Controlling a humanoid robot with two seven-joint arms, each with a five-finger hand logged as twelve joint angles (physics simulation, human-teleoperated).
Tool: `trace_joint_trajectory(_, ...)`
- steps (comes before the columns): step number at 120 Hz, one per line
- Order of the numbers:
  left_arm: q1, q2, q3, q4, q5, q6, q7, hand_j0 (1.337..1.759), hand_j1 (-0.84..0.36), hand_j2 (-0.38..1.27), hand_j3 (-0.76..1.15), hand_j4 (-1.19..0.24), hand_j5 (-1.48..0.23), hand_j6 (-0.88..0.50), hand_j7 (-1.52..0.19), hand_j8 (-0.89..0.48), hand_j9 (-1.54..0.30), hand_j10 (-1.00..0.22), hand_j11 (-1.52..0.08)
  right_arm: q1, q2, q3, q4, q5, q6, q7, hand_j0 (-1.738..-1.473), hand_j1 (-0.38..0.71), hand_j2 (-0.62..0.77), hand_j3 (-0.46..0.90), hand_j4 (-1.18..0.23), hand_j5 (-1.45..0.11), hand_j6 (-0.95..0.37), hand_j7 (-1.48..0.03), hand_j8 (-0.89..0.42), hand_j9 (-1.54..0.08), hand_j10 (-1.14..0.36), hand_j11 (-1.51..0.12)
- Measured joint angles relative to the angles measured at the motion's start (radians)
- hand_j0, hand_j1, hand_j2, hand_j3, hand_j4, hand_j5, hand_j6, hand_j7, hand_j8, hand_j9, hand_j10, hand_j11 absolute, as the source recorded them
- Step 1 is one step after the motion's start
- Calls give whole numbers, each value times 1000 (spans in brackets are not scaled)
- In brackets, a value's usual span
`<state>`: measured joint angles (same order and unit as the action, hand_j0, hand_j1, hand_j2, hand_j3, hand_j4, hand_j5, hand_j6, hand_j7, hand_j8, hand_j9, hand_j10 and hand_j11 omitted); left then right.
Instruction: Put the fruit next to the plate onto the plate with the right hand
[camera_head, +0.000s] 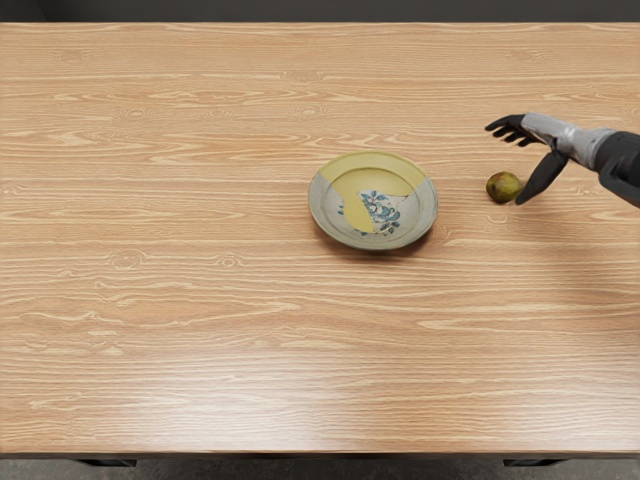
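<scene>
Fruit (503, 187), small, round and olive-green, lies on the counter (200, 300) at the plate's (372, 200) 3 o'clock, near the rim but clear of it, so it has not yet been moved. The right hand (545, 133) comes in from the 3 o'clock edge and hangs at about the fruit's 1 o'clock. It is released and holds nothing: the fingers reach out toward 9 o'clock and the thumb drops down just beside the fruit's right flank. Whether the thumb tip touches the fruit cannot be told. That spread looks like a setup for closing round the fruit from above and behind, judging by the gap between thumb and fingers. The plate sits flat near the counter's middle, with a yellow patch and a blue leaf pattern, and nothing lies on it. The counter is pale wood with long grain running 9 to 3. Beyond its far edge there is only a dark band.
</scene>
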<state>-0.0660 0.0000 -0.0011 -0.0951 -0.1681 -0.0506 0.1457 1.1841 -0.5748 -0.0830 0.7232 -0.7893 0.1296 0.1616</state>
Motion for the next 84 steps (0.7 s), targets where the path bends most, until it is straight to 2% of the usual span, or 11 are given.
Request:
trace_joint_trajectory(26, 0, 0, 0, 0, 0, 0, 0, 1658, 325, 4, 0, -21, -27, -21, -27, -21, -27, -21, -26, 13, 51, -35, -80, -57, -1, 1, -1658, -81, -42, 0, -229, -293, -230, -292, -229, -293, -228, -293)
trace_joint_trajectory(58, 0, 0, 0, 0, 0, 0, 0, 1658, 325, 4, 0, -21, -27, -21, -27, -21, -27, -21, -26, 18, 60, -52, -95, -100, 6, -1, -1658, 34, -61, 0, -325, -418, -326, -417, -325, -418, -324, -418)
trace_joint_trajectory(84, 0, 0, 0, 0, 0, 0, 0, 1658, 325, 4, 0, -21, -27, -21, -27, -21, -27, -21, -26, 25, 84, -77, -106, -108, 11, -1, -1658, 63, -66, 0, -348, -449, -350, -449, -348, -449, -347, -449)
